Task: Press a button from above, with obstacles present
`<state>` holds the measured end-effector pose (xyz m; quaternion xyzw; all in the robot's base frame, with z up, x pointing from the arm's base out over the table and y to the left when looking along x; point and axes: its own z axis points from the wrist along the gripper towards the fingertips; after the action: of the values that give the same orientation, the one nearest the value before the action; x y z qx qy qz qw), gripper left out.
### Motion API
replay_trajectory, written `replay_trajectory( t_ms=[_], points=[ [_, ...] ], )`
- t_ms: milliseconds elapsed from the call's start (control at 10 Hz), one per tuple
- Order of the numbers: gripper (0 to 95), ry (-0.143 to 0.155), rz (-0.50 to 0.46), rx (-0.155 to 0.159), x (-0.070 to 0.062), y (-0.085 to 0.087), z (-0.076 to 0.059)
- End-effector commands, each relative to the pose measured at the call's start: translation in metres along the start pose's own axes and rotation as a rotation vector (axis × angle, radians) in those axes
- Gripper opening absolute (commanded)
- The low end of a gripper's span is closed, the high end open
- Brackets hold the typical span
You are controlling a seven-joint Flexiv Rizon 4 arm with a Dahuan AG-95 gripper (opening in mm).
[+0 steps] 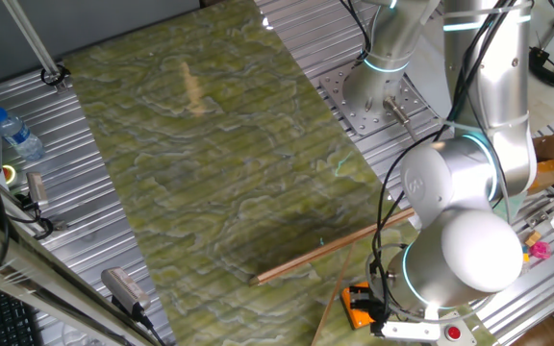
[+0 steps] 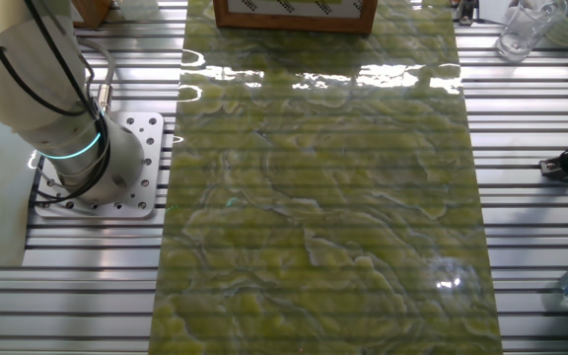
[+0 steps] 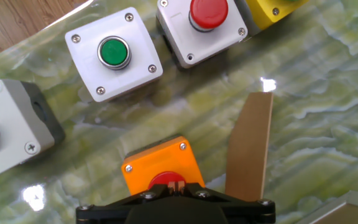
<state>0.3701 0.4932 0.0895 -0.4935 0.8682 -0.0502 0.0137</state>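
Note:
In the hand view the orange box [image 3: 157,163] lies on the green mat right under my hand, and its red cap [image 3: 161,181] shows half hidden behind my gripper [image 3: 176,185]. The fingertips stand together with no real gap, directly over the cap; I cannot tell if they touch it. The end of a flat light-brown wooden stick [image 3: 251,146] lies just right of the box. In one fixed view the orange box [image 1: 358,306] shows beneath the arm, and a wooden picture frame stands on the mat beside it. The other fixed view shows only the frame of these.
Behind the orange box stand a white box with a green cap [image 3: 114,53], a white-grey box with a red cap [image 3: 208,14], a yellow box [image 3: 271,9] and a grey box [image 3: 8,127] at the left. A water bottle [image 1: 15,133] lies far left.

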Motion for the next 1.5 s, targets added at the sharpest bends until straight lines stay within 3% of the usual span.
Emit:
replay_trajectory(
  t_ms=[100, 900, 1100, 1200, 1300, 1500],
  points=[
    [0.0, -0.001, 0.005, 0.002, 0.001, 0.0, 0.045],
    [0.0, 0.002, 0.016, -0.003, -0.003, -0.003, 0.014],
    [0.0, -0.003, 0.02, -0.019, -0.005, -0.002, -0.013],
    [0.0, -0.001, 0.021, -0.021, -0.006, -0.002, -0.018],
    [0.0, 0.0, 0.03, -0.034, -0.008, 0.001, -0.04],
    [0.0, -0.007, 0.058, -0.041, -0.007, 0.006, -0.057]
  ],
)
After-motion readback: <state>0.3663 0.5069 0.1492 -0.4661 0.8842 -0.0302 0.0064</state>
